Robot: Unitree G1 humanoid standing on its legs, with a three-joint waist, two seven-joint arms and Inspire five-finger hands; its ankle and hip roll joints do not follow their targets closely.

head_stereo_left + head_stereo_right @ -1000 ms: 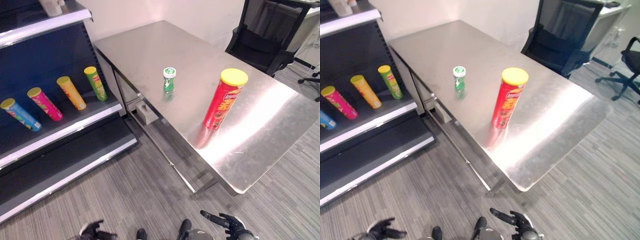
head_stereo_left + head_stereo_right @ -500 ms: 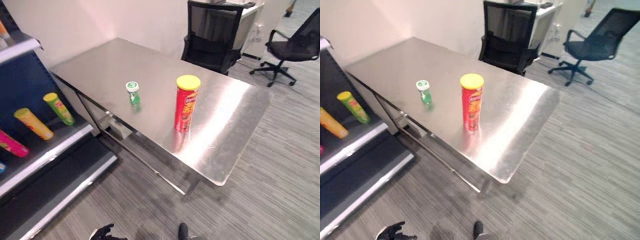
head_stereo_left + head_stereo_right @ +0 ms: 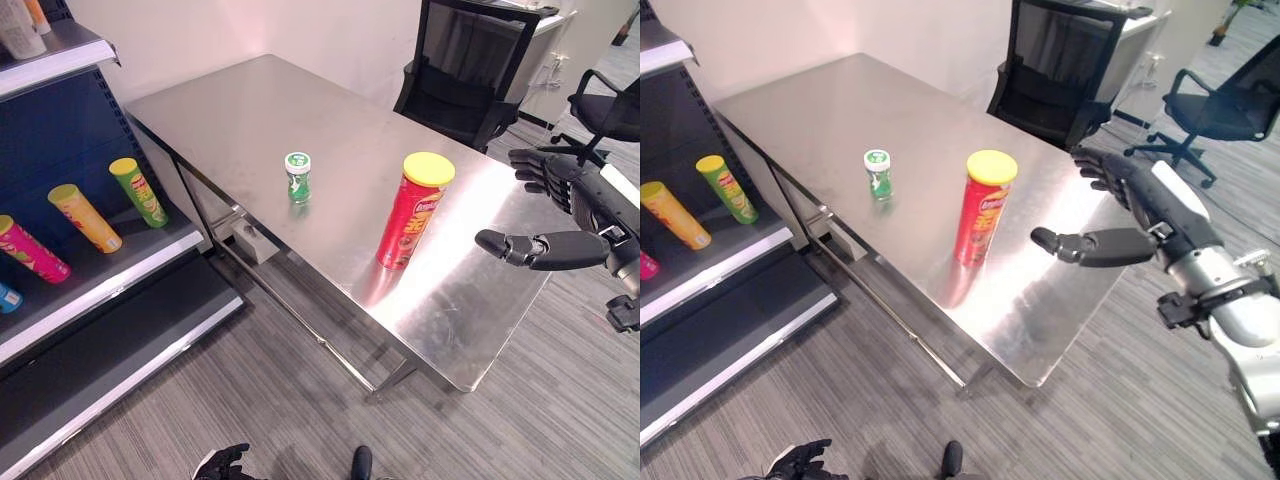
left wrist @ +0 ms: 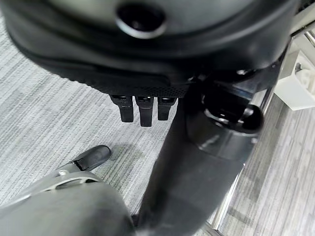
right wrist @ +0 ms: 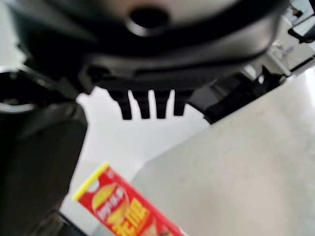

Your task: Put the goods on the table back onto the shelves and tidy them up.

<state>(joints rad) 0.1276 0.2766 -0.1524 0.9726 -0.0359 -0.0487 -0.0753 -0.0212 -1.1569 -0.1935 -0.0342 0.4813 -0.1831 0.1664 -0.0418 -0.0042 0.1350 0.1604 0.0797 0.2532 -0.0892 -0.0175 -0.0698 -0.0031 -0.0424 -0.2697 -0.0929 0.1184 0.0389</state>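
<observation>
Your right hand [image 3: 1140, 205], fingers spread and empty, hovers beside the upright red can [image 3: 983, 208]; reach straight toward the shelf side.

A tall red can [image 3: 411, 214] with a yellow lid stands upright on the steel surface [image 3: 300, 110], towards its near edge; a short green bottle [image 3: 297, 177] with a white cap stands upright well apart from it, nearer the shelves [image 3: 110, 275]; on the middle shelf stand cans side by side, upright, lids up: a green one [image 3: 138, 192], an orange one [image 3: 84, 217], a pink one [image 3: 32, 249], and a blue one [image 3: 8, 297] at the view's edge.
</observation>
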